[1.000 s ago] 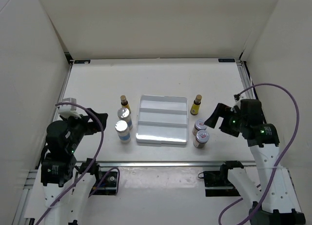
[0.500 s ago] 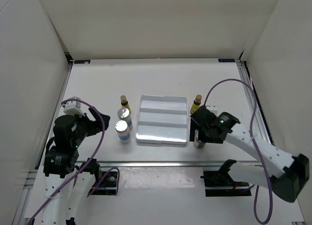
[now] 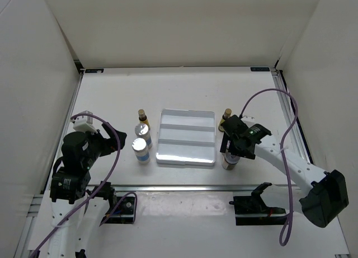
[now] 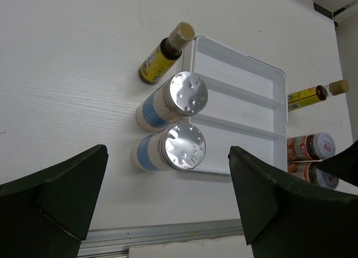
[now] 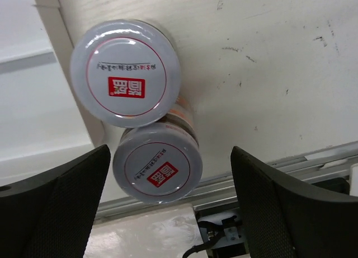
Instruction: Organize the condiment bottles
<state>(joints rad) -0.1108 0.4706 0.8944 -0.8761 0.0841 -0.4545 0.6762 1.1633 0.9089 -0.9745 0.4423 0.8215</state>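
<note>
1. Right gripper, fingers wide apart, hangs over two touching grey-lidded jars beside the tray.
2. Left gripper, equally spread, looks down on two silver-capped bottles just beside the tray's other side.
3. Yellow bottles stand beyond each pair.

Overhead view; both wrist views downward, right close above jars.

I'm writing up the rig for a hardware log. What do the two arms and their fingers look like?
The left arm and right arm match: white links, black joints and black wrist heads, each trailed by a purple cable. The left fingers and right fingers are dark, broad wedges; the right ones show a fine mesh texture. No lettering shows on them.
</note>
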